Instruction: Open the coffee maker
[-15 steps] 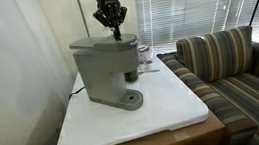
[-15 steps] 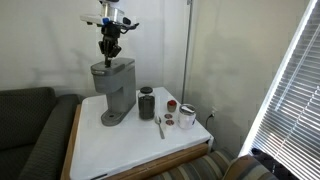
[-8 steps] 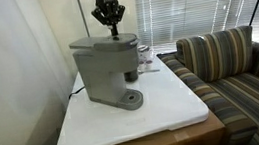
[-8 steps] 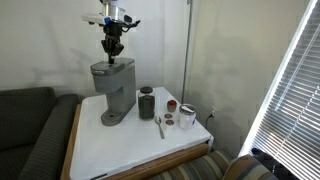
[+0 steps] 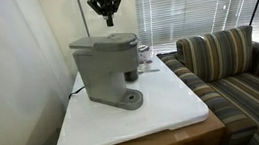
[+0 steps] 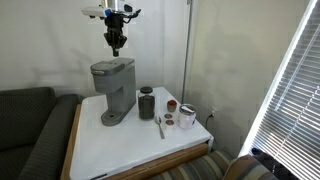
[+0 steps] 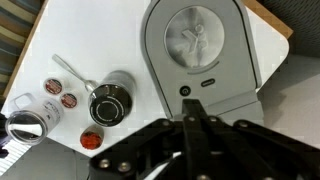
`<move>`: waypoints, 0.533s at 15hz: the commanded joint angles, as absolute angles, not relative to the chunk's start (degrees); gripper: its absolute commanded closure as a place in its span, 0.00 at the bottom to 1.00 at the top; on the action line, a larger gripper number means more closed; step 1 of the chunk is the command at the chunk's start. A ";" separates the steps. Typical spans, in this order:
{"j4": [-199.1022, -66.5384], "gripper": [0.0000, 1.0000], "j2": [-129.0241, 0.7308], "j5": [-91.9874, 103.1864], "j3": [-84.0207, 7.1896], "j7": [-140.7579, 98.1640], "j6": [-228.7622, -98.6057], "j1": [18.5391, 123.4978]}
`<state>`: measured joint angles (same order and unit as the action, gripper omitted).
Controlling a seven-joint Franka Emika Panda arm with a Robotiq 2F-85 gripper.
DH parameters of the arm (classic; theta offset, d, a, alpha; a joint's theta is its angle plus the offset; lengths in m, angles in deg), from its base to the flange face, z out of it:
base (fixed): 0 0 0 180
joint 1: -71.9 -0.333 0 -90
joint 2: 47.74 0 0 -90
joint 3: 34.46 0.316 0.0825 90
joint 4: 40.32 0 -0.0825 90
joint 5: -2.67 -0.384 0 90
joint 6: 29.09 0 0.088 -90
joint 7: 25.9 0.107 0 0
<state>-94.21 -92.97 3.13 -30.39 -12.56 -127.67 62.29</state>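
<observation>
The grey coffee maker (image 5: 107, 70) stands on the white table, and it also shows in the other exterior view (image 6: 112, 88). Its flat lid is down. In the wrist view I look straight down on its lid (image 7: 198, 48), with a round glossy panel and a small button. My gripper (image 5: 108, 19) hangs in the air well above the lid, clear of it, in both exterior views (image 6: 116, 47). Its fingers (image 7: 192, 128) are pressed together with nothing between them.
A dark glass jar (image 6: 147, 102), a spoon (image 6: 160, 126), small round pods (image 6: 169, 121) and a white jar (image 6: 187, 117) lie beside the machine. A striped sofa (image 5: 231, 64) stands by the table. The white tabletop (image 5: 165, 108) ends at a wooden edge.
My gripper has risen at a slant from just above the coffee maker's lid to well above it. The lid stays down.
</observation>
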 commanded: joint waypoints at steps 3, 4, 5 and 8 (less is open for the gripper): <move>-103.11 1.00 -85.33 5.51 -31.31 -11.55 -130.77 62.02; -103.95 1.00 -84.61 5.82 -31.14 -12.23 -130.78 62.08; -104.95 1.00 -83.74 6.01 -30.89 -13.11 -130.97 62.22; -108.08 1.00 -81.65 5.97 -30.26 -16.01 -131.52 62.47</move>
